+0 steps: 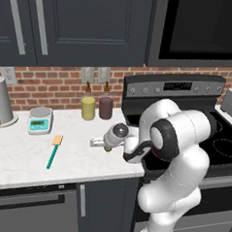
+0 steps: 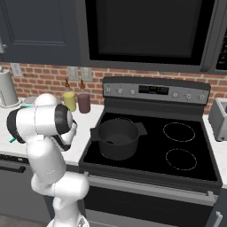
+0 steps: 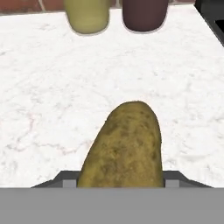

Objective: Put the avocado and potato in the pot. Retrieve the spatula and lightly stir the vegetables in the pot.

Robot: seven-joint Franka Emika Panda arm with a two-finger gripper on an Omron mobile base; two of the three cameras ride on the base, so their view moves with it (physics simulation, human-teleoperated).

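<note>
Grasping the speckled, oval potato (image 3: 124, 146), the gripper (image 3: 120, 181) sits over veined white counter (image 3: 52, 87) near its stove-side edge.

The potato (image 3: 122, 146) — an olive-brown, speckled oval lump — is seen held between the gripper fingers above the white marbled counter, its long axis pointing away from the hand camera. The spatula (image 1: 53, 151) is laid flat on the same counter, teal handle toward the front edge, tan blade farther back. The pot (image 2: 117, 138) — dark, deep, two-handled — is set on the stove's front left burner.
</note>
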